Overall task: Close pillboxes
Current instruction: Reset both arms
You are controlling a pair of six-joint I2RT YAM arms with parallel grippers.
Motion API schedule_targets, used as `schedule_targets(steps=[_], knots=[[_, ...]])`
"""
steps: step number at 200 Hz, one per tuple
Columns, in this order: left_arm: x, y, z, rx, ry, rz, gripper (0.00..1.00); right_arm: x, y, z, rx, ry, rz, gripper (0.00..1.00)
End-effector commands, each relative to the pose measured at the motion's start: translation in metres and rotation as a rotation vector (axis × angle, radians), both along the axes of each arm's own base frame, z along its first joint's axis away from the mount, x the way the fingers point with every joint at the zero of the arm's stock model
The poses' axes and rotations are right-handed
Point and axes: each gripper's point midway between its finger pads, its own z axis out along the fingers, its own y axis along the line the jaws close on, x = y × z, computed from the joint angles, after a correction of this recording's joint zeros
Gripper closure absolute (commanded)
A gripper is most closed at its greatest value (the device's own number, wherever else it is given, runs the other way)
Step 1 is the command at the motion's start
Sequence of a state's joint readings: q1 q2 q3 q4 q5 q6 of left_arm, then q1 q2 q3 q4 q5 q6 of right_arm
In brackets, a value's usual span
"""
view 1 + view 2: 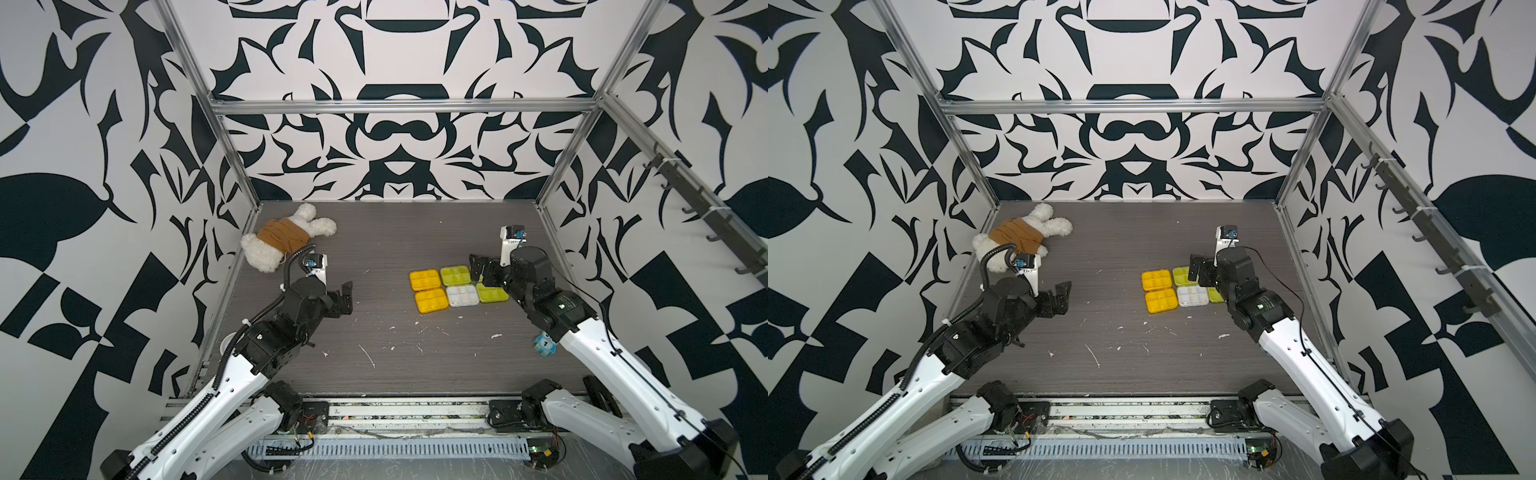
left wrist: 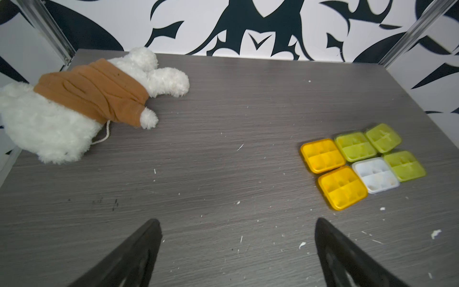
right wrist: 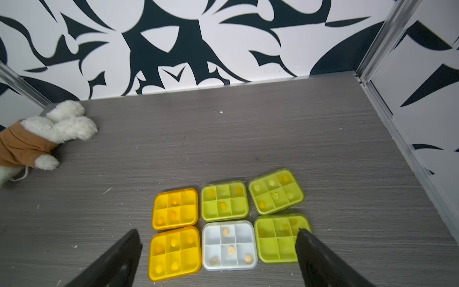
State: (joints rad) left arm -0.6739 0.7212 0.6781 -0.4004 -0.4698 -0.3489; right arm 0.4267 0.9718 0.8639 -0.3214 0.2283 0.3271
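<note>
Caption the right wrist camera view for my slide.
Open right gripper above six pillboxes, lids down, in a two-by-three grid; white plush toy lies apart.

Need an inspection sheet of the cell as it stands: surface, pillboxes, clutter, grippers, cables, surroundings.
Surface: grey wood-grain table, scattered white flecks.
Job's things: six pillboxes in a two-by-three block, two amber, three green, one clear; lids look flat down; pills visible inside.
Clutter: plush toy at the far left corner; small blue toy beside the right arm.
Grippers: left gripper open, empty, over bare table; right gripper open, empty, at the block.
Cables: ribbed hose looping off the left arm; thin cable along the right arm.
Surroundings: patterned walls, metal frame, hook rail.
</note>
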Motion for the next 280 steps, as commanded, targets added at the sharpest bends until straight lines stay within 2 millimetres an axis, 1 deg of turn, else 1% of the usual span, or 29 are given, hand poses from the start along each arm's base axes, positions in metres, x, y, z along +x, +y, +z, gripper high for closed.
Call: schedule_targets(steps=[1,7,10,17,30,38,45,52,67,75,86,98,109,120,131,138,146,159,165,167,178,197,210,229,243,265,280], knots=[[0.019,0.031,-0.003,0.068,-0.177,0.192,0.01,0.010,0.002,-0.011,-0.044,-0.046,0.019,0.01],[0.022,0.035,-0.006,0.102,-0.225,0.203,0.01,0.014,0.002,-0.016,-0.048,-0.056,0.011,0.01],[0.023,0.034,-0.009,0.129,-0.242,0.187,0.01,0.016,0.002,-0.018,-0.047,-0.062,0.009,0.01],[0.026,0.031,-0.009,0.158,-0.307,0.157,0.01,0.019,0.003,-0.024,-0.049,-0.065,0.008,0.01],[0.029,0.038,-0.010,0.149,-0.375,0.191,0.01,0.024,0.005,-0.030,-0.084,-0.088,0.031,0.01],[0.032,0.040,-0.014,0.159,-0.394,0.180,0.01,0.027,0.004,-0.031,-0.113,-0.105,0.031,0.01],[0.035,0.042,-0.020,0.173,-0.385,0.164,0.01,0.029,0.003,-0.033,-0.140,-0.123,0.032,0.01],[0.039,0.047,-0.029,0.190,-0.352,0.168,0.01,0.031,0.001,-0.034,-0.165,-0.144,0.035,0.01],[0.051,0.066,-0.048,0.230,-0.281,0.205,0.01,0.034,0.000,-0.037,-0.212,-0.199,0.054,0.01],[0.057,0.073,-0.054,0.249,-0.269,0.212,0.01,0.035,-0.001,-0.039,-0.231,-0.230,0.057,0.01],[0.064,0.075,-0.061,0.278,-0.255,0.191,0.01,0.037,-0.003,-0.041,-0.247,-0.257,0.058,0.01],[0.073,0.084,-0.066,0.285,-0.257,0.218,0.01,0.039,-0.004,-0.048,-0.284,-0.264,0.074,0.01],[0.081,0.087,-0.072,0.302,-0.250,0.205,0.01,0.041,-0.006,-0.055,-0.325,-0.260,0.090,0.01],[0.088,0.094,-0.082,0.306,-0.226,0.218,0.01,0.042,-0.011,-0.062,-0.354,-0.252,0.089,0.01],[0.093,0.099,-0.098,0.287,-0.197,0.219,0.01,0.042,-0.015,-0.069,-0.379,-0.241,0.097,0.01],[0.098,0.099,-0.094,0.279,-0.228,0.205,0.01,0.042,-0.020,-0.073,-0.394,-0.230,0.092,0.01],[0.101,0.099,-0.094,0.264,-0.223,0.205,0.01,0.042,-0.025,-0.078,-0.414,-0.219,0.087,0.01],[0.107,0.106,-0.096,0.224,-0.212,0.214,0.01,0.043,-0.036,-0.085,-0.448,-0.211,0.070,0.01],[0.110,0.109,-0.093,0.207,-0.219,0.218,0.01,0.044,-0.041,-0.087,-0.460,-0.207,0.059,0.01],[0.112,0.110,-0.100,0.207,-0.196,0.217,0.01,0.044,-0.041,-0.088,-0.462,-0.206,0.057,0.01],[0.117,0.116,-0.103,0.170,-0.183,0.216,0.01,0.045,-0.048,-0.093,-0.474,-0.197,0.047,0.01],[0.123,0.112,-0.108,0.147,-0.134,0.170,0.01,0.047,-0.059,-0.104,-0.460,-0.181,0.020,0.01],[0.126,0.108,-0.110,0.148,-0.127,0.148,0.01,0.049,-0.062,-0.112,-0.420,-0.170,0.003,0.01],[0.123,0.104,-0.109,0.136,-0.131,0.127,0.01,0.051,-0.062,-0.125,-0.378,-0.168,-0.002,0.01],[0.118,0.105,-0.105,0.131,-0.163,0.136,0.01,0.051,-0.063,-0.133,-0.349,-0.184,-0.022,0.01],[0.108,0.115,-0.099,0.134,-0.220,0.193,0.01,0.051,-0.067,-0.131,-0.329,-0.246,-0.067,0.00],[0.103,0.115,-0.100,0.135,-0.238,0.196,0.01,0.054,-0.071,-0.136,-0.335,-0.248,-0.092,0.00]])
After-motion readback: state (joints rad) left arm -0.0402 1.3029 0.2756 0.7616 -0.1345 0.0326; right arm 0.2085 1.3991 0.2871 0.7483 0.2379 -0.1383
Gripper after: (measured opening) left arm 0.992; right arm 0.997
